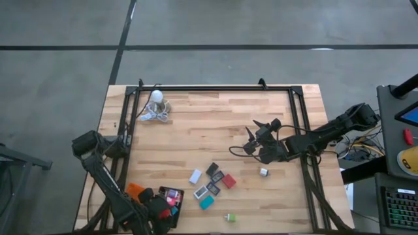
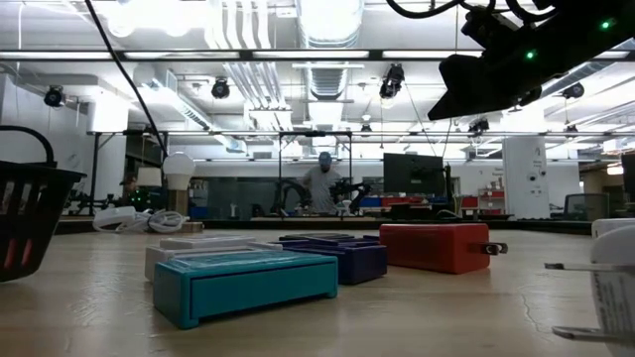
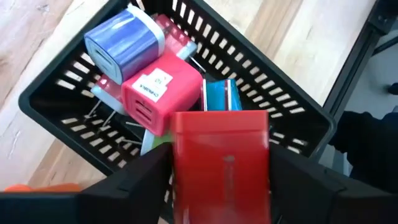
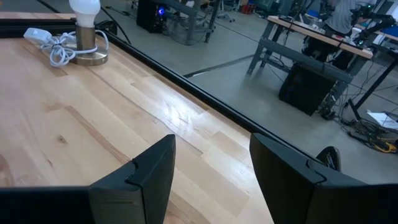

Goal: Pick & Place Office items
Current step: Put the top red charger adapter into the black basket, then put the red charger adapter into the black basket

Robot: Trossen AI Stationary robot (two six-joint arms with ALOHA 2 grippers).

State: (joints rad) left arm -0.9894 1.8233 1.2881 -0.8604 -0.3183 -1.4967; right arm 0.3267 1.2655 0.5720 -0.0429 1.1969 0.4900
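Left gripper point(image 3: 219, 186) hovering over black basket point(image 3: 292, 106) — jaws gripping red block point(image 3: 221, 165). Right gripper point(image 4: 211, 174) waiting above worktop point(image 1: 215, 124) — jaws standing open, holding nothing.

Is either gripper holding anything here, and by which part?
Left gripper has a red block between its fingers, by its two sides, over the black basket. Right gripper: nothing.

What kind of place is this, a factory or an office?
Most likely a robotics lab or workshop: a wooden table on a bare concrete floor, exposed ceiling ducts and strip lights overhead, and workbenches with monitors and cables beyond.
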